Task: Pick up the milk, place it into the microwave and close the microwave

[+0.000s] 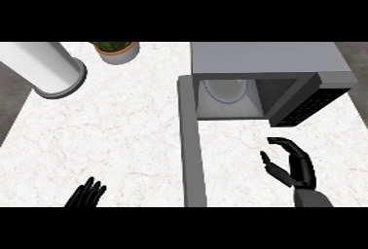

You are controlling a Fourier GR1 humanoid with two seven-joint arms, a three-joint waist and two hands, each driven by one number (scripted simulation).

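Observation:
The grey microwave (266, 58) stands at the back right with its door (193, 155) swung wide open, running edge-on toward the view's lower edge. Inside the cavity there is a pale round shape (225, 90); I cannot tell whether it is the milk or a turntable plate. No milk carton shows on the counter. My right hand (295, 168) hovers open in front of the cavity, right of the door, holding nothing. At the lower left edge my left hand (86, 195) rests open, fingers up.
A tall white cylinder (43, 68) with a grey base stands at the back left. A small potted plant (116, 51) sits beside it at the back. The white marble counter (108, 136) stretches left of the door.

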